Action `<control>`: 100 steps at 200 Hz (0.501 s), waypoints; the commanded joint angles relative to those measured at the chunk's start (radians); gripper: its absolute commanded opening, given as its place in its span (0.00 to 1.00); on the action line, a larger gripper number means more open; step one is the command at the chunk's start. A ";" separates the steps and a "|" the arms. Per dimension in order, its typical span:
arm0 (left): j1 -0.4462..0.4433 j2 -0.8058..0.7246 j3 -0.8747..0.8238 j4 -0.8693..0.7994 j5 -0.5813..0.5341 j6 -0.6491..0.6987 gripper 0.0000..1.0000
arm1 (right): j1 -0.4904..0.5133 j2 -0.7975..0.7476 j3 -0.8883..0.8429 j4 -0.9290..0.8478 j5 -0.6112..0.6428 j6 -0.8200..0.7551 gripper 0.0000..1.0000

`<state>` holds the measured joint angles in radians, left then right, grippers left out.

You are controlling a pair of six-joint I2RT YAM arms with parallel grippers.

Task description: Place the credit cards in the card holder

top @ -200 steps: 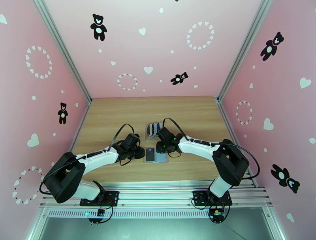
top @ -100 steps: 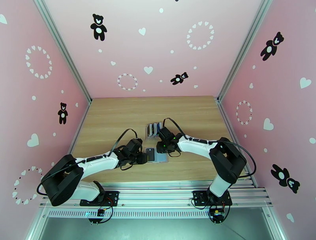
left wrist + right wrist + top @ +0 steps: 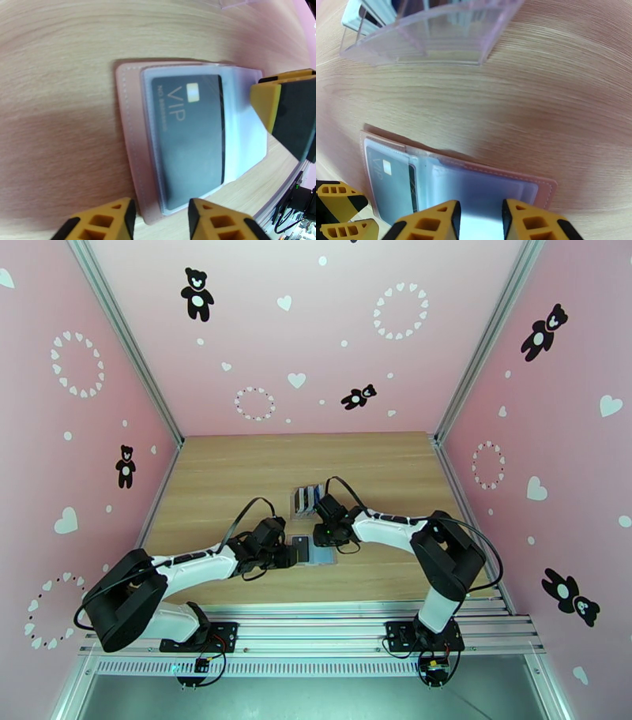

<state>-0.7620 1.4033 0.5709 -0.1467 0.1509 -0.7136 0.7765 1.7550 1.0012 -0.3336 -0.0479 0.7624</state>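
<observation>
**Stitched tan-pink card holder [image 3: 126, 130], lying open and flat on the wood-grain table [image 3: 59, 59].**
At its left edge we see the left gripper [image 3: 160, 207], jaws parted and clasping nothing. A matte dark VIP card [image 3: 189, 138] fills its glossy clear sleeve [image 3: 245, 130]. Over its right half the right gripper [image 3: 480, 213] stands parted. Behind it, thin credit cards [image 3: 310, 496] stand in a clear slotted stand [image 3: 434, 35].

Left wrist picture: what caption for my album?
Dark VIP card tucked in a clear sleeve of the open pink card holder, on the wooden table.
</observation>
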 commanded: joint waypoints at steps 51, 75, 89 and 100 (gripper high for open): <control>-0.014 0.033 0.009 0.031 0.042 0.002 0.52 | 0.019 0.018 -0.015 0.038 -0.048 0.033 0.35; -0.014 0.036 0.008 0.039 0.051 0.004 0.55 | 0.028 0.029 -0.015 0.060 -0.068 0.048 0.35; -0.016 0.030 0.009 0.044 0.059 0.005 0.57 | 0.032 0.034 -0.015 0.071 -0.082 0.056 0.35; -0.016 0.021 0.005 0.054 0.067 0.005 0.59 | 0.035 0.037 -0.013 0.077 -0.088 0.062 0.35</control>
<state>-0.7696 1.4269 0.5713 -0.1200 0.1806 -0.7120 0.8005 1.7634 0.9981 -0.2806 -0.1017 0.7982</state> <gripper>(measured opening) 0.573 0.352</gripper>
